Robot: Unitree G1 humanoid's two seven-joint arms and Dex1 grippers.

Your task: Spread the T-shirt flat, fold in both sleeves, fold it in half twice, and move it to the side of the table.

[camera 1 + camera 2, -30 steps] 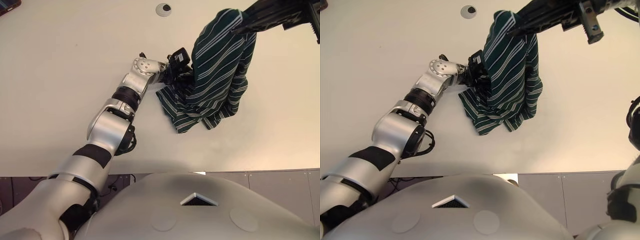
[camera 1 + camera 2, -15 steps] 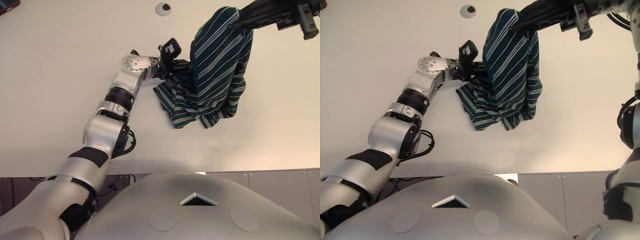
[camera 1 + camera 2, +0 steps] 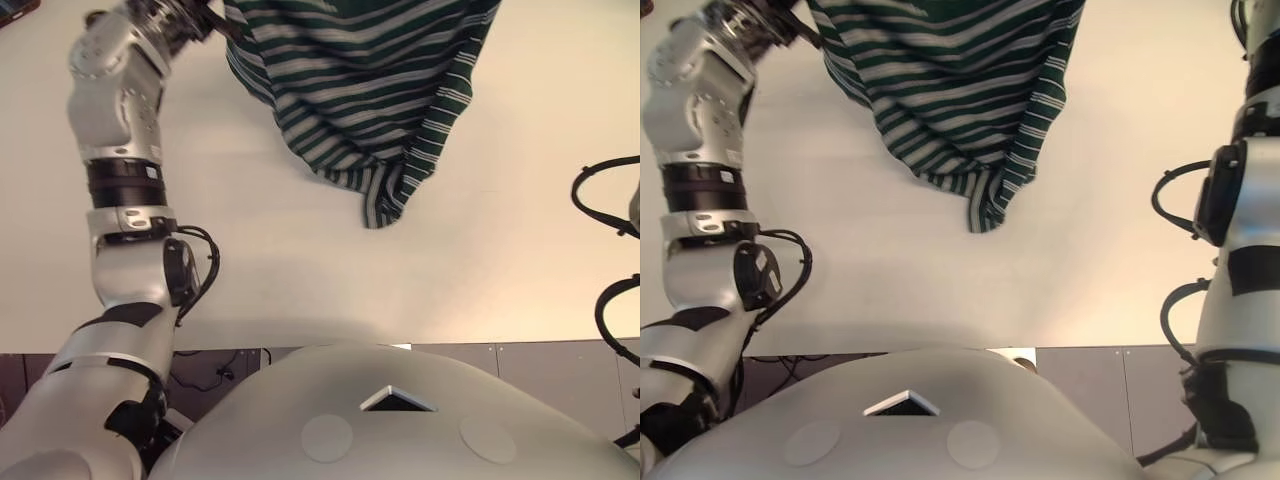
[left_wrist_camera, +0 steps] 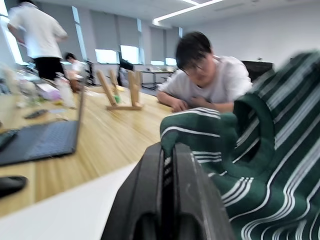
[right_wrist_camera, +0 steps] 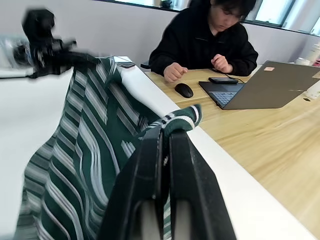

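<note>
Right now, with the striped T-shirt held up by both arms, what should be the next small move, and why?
Probably lower both arms, laying the T-shirt flat on the table. Both arms' jaws are shut on its upper edge; it hangs stretched between them, creased, its lowest corner near the table.
</note>
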